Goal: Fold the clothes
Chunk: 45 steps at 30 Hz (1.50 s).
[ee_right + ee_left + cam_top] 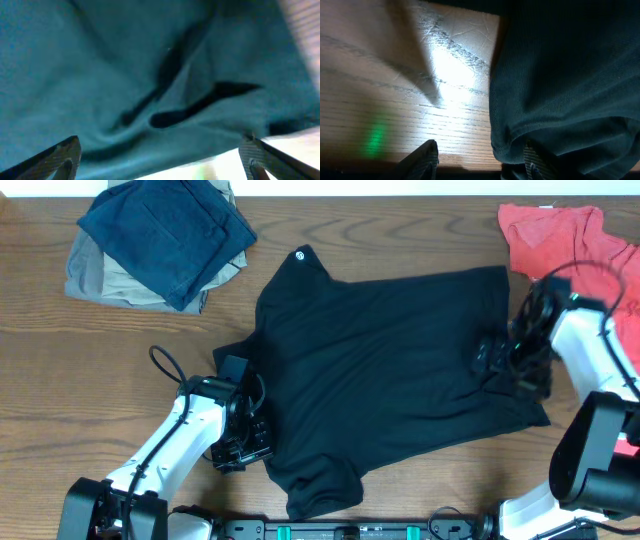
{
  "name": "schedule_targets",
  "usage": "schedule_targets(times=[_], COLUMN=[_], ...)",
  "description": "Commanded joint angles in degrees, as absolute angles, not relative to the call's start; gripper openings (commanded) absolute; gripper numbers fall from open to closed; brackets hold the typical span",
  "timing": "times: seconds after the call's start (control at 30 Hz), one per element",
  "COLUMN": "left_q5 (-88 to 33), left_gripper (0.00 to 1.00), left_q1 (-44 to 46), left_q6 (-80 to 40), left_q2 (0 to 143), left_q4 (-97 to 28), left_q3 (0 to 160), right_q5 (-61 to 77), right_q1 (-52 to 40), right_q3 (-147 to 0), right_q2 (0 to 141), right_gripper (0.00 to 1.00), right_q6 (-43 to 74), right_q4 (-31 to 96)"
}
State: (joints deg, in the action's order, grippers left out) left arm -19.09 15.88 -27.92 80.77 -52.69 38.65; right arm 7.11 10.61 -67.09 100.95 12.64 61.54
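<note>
Jaws apart on both sides, clamped on nothing; black garment [400,370] spread mid-table.

Lies across the middle of the wooden table [60,390], mostly flat, with small white round logo [301,254] at its far corner and a few creases toward the right edge. Meets the left gripper [240,448] at its near-left hem: in the left wrist view, rolled hem beside one finger [535,162], bare wood between the two. Sits under the right gripper [497,358] near its right edge, fingers [60,155] wide over wrinkled cloth. Beyond: navy blue garment [165,230] stacked on khaki garment [95,280] at far left, coral-red shirt [560,235] at far right, just beside the black cloth's corner.
</note>
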Motion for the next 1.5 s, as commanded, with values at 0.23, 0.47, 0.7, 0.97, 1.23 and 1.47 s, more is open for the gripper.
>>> schedule_targets(times=[0.23, 0.47, 0.7, 0.97, 1.23, 1.47], left_q5=[-18.44, -18.44, -18.41, -18.41, -18.41, -18.41], left_gripper=[0.57, 0.57, 0.57, 0.58, 0.58, 0.58], left_q1=[15.99, 15.99, 15.99, 15.99, 15.99, 15.99], left_q6=[-27.92, -27.92, -27.92, -27.92, -27.92, -27.92], left_q2=[80.38, 80.38, 80.38, 80.38, 80.38, 80.38], left_q4=[-53.04, -53.04, -52.8, -52.38, -52.38, -52.36], left_q3=[38.54, 38.54, 38.54, 38.54, 38.54, 38.54], right_q5=[5.82, 3.16, -2.37, -2.98, -12.19, -14.66], right_q1=[10.22, 10.26, 13.43, 16.36, 19.27, 22.39], right_q3=[-57.82, -57.67, -61.45, -62.54, -64.38, -64.73], right_q2=[99.77, 99.77, 99.74, 99.7, 99.66, 99.63], right_gripper=[0.55, 0.38, 0.03, 0.01, 0.01, 0.09], right_q6=[13.5, 14.13, 16.64, 16.69, 22.09, 26.33], right_q4=[49.87, 48.93, 54.28, 56.05, 61.04, 63.05])
